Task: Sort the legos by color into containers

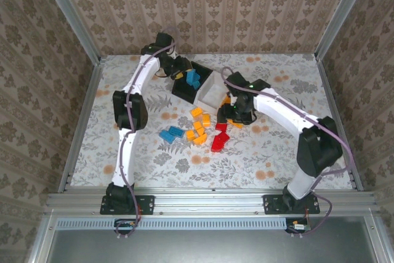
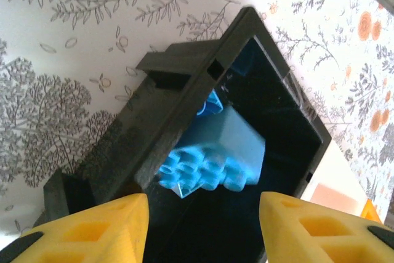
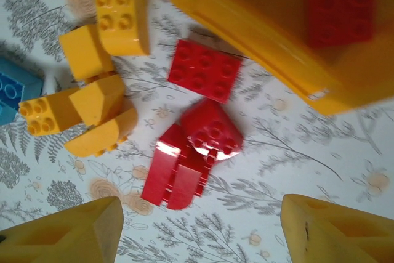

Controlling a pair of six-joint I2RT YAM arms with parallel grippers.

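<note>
My left gripper hangs over the black bin, which holds blue legos. In the left wrist view its jaws stand open, and a blue brick lies just beyond the fingertips inside the black bin, free of both pads. My right gripper is open low over red legos on the table. An orange-yellow bin next to them holds a red brick. Loose blue legos, orange-yellow legos and red legos lie mid-table.
A white bin stands between the black bin and the right arm. A flat red plate and several orange-yellow bricks lie close to the right fingers. Metal rails and patterned walls frame the table.
</note>
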